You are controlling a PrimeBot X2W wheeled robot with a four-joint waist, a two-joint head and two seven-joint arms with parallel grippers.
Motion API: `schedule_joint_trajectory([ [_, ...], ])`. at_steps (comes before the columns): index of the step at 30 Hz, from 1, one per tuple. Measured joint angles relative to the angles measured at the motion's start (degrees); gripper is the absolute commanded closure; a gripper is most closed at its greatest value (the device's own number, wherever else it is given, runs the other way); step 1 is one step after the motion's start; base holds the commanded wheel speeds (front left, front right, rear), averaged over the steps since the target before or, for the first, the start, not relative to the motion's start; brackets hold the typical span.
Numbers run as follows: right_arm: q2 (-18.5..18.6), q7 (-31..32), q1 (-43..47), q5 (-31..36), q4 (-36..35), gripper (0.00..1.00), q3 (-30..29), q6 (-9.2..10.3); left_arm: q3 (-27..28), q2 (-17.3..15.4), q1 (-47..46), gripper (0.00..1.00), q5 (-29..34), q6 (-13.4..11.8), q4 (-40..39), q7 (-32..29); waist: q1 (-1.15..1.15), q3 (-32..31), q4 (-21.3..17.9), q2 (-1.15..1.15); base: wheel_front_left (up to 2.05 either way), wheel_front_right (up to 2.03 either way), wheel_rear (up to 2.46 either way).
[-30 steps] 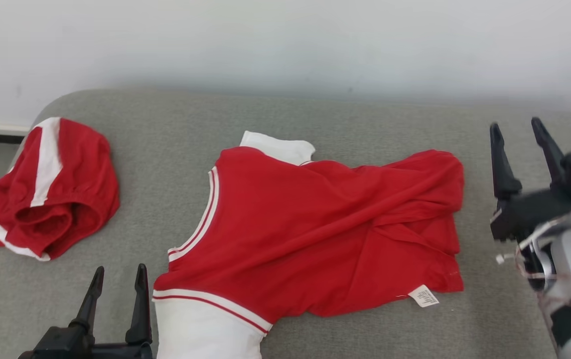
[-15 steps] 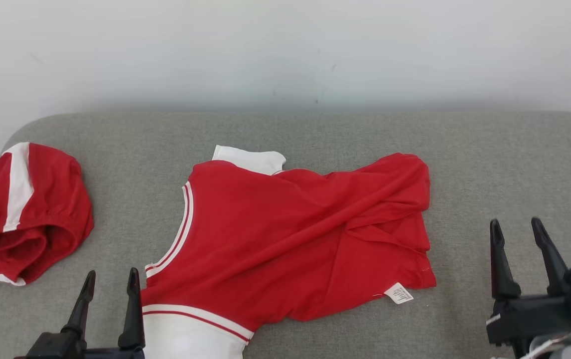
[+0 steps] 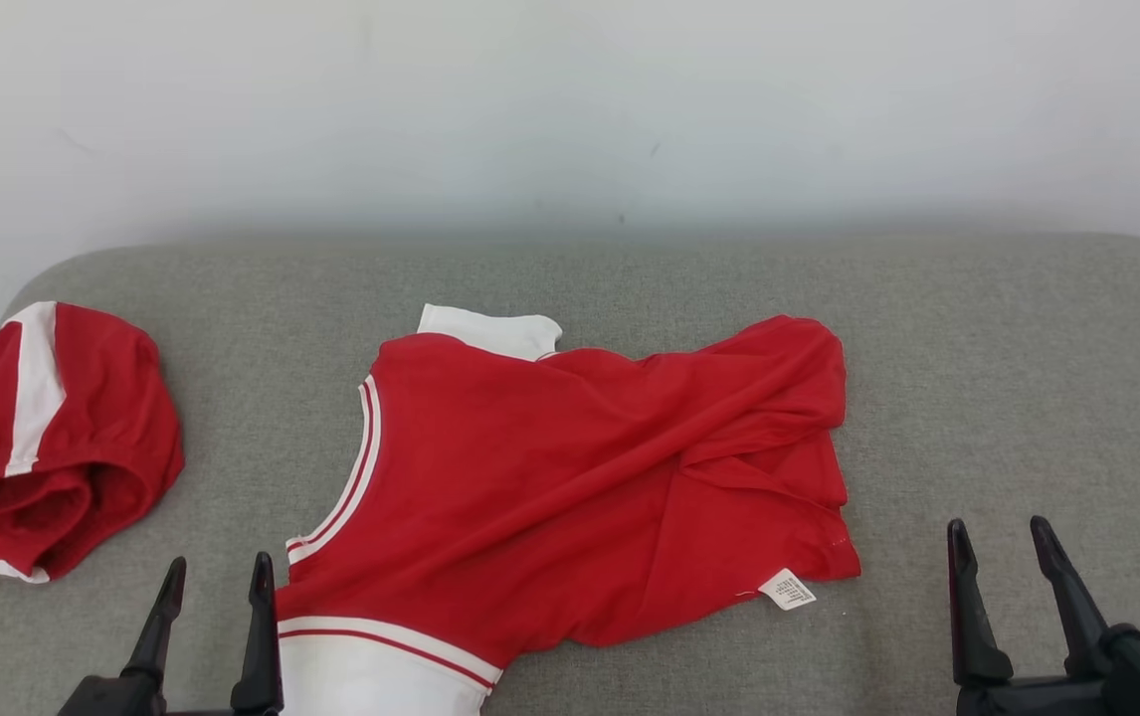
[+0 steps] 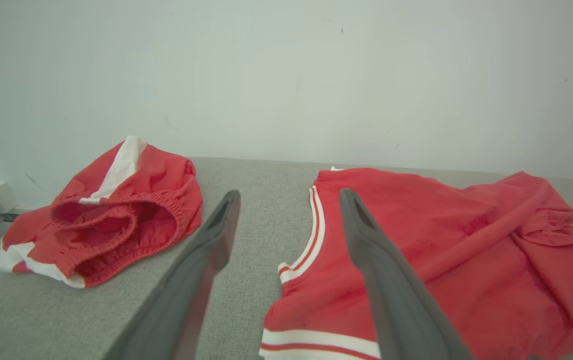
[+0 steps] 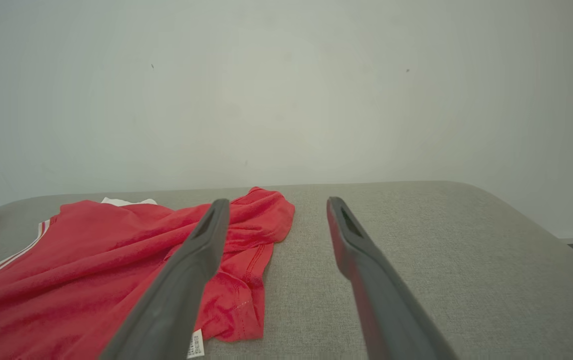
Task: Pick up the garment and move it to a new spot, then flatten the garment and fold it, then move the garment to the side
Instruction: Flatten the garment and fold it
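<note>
A red garment (image 3: 570, 497) with white trim, a shirt, lies crumpled on the grey cushion (image 3: 978, 378), its neck to the left and its wrinkled hem to the right. A white label (image 3: 787, 590) sticks out at the near hem. My left gripper (image 3: 218, 572) is open at the lower left, just beside the shirt's white sleeve, and holds nothing. My right gripper (image 3: 998, 532) is open at the lower right, apart from the hem. In the left wrist view the left gripper (image 4: 289, 195) frames the shirt's (image 4: 441, 240) collar. The right gripper (image 5: 277, 202) points past the shirt's (image 5: 91, 260) hem.
Red shorts (image 3: 53, 438) with a white stripe lie bunched at the cushion's left end, also in the left wrist view as shorts (image 4: 116, 210). A white wall (image 3: 570, 109) rises right behind the cushion. Bare grey fabric stretches to the right of the shirt.
The head camera has shifted, so the whole scene sits lower and further left. My right gripper has drawn back from beside the shirt's hem to the lower right. The left gripper has barely moved.
</note>
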State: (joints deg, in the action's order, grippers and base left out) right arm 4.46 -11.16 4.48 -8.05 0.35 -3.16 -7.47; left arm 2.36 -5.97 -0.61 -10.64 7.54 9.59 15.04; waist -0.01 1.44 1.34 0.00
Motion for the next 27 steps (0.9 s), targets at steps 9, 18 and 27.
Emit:
schedule_joint_trajectory([
  [9, -0.71, 0.57, 2.57, 0.16, 1.58, 0.00, -0.73, 0.00, 0.26, -0.31, 1.38, 0.00, 2.09, 0.00, 0.77, 0.01, 0.00, -1.52, 0.67, 0.00, 0.00, 0.00, 0.00],
  [18, -0.79, 0.66, 3.02, 1.19, 2.10, 0.00, -0.83, 0.00, 1.25, -1.21, 2.99, 0.00, 3.54, 0.00, 0.88, 0.00, 0.01, -2.51, 1.23, 0.00, 0.00, 0.00, 0.00],
  [27, -1.13, 1.07, 3.36, 1.56, 0.45, 0.00, 0.25, 0.00, 1.23, -1.20, 3.52, 0.00, 3.93, 0.00, 0.44, 0.01, 0.00, -2.94, 1.31, 0.00, 0.00, 0.00, 0.00],
])
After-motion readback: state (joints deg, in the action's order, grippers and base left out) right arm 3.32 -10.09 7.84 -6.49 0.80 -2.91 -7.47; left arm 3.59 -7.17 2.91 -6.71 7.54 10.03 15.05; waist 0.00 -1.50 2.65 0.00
